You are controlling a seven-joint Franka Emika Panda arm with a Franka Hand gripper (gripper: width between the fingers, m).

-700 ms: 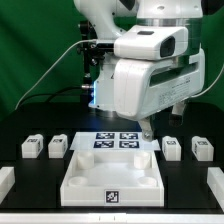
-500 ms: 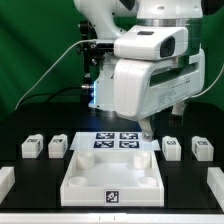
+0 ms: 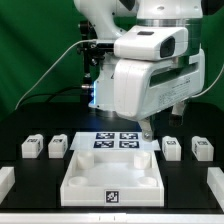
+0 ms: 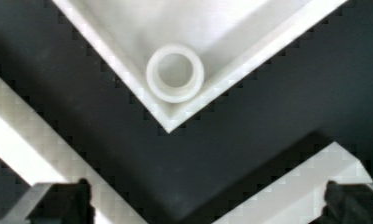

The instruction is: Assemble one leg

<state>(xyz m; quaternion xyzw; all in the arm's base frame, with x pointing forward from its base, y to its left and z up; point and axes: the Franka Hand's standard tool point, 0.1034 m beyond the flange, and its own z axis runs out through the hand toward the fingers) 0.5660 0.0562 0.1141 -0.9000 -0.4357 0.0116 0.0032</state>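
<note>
Four legs, small white posts with black-and-white tags, lie on the black table: two at the exterior view's left (image 3: 31, 147) (image 3: 57, 146) and two at its right (image 3: 171, 147) (image 3: 201, 149). My gripper (image 3: 162, 123) hangs above the table in front of the right pair and touches none of them. In the wrist view the gripper (image 4: 204, 205) is open and empty, its dark fingertips (image 4: 55, 203) far apart. No leg shows in the wrist view.
The large white tray-like piece (image 3: 75, 178) lies at the front centre. One of its corners, with a round socket (image 4: 176, 75), shows in the wrist view. The marker board (image 3: 117, 141) lies behind it. White pieces sit at the far left (image 3: 5, 180) and far right (image 3: 214, 183) edges.
</note>
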